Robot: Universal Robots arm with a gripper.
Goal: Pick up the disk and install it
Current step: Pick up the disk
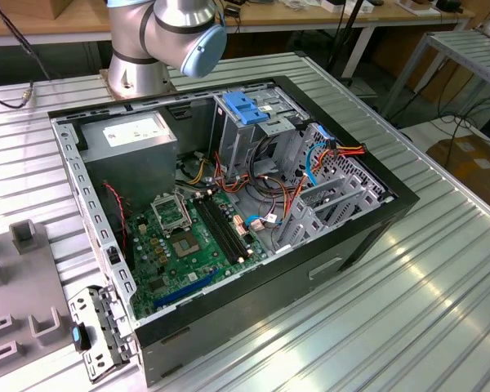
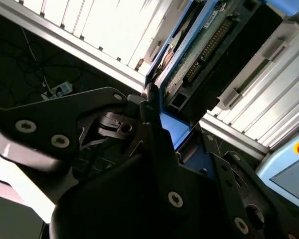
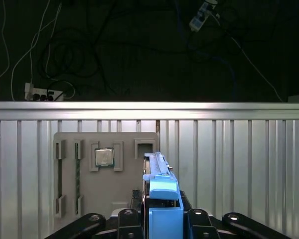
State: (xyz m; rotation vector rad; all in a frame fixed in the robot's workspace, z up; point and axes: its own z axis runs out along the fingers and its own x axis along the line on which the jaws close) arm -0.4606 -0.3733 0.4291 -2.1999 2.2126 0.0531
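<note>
— Where is the disk (image 3: 160,172) to be found?

— It is pinched in the tool (image 3: 163,211). In the first wrist view its blue rail (image 3: 164,191) is seen edge-on, clamped between the black jaws, which are pressed against its two sides.

— What is seen beyond it there?

— The ribbed metal counter (image 3: 239,164) is seen, and on it, close to the counter's edge, a grey holder plate (image 3: 107,199). A square processor chip (image 3: 104,157) is seated in that plate. The disk is held clear of both.

— What is added by the second wrist view?

— The disk's flat face is shown: a green circuit board (image 2: 191,60) with a row of connector pins, bordered by the blue rail. The tool's black linkage is seen close up beside it.

— And by the exterior view?

— The open computer case (image 1: 351,237) is shown lying on the counter. Inside it the motherboard (image 1: 180,245) is exposed, and a grey power-supply box (image 1: 131,139) is set in the case's corner nearest the arm (image 1: 171,33). A light-blue bracket (image 1: 245,106) is mounted atop the drive cage.
</note>
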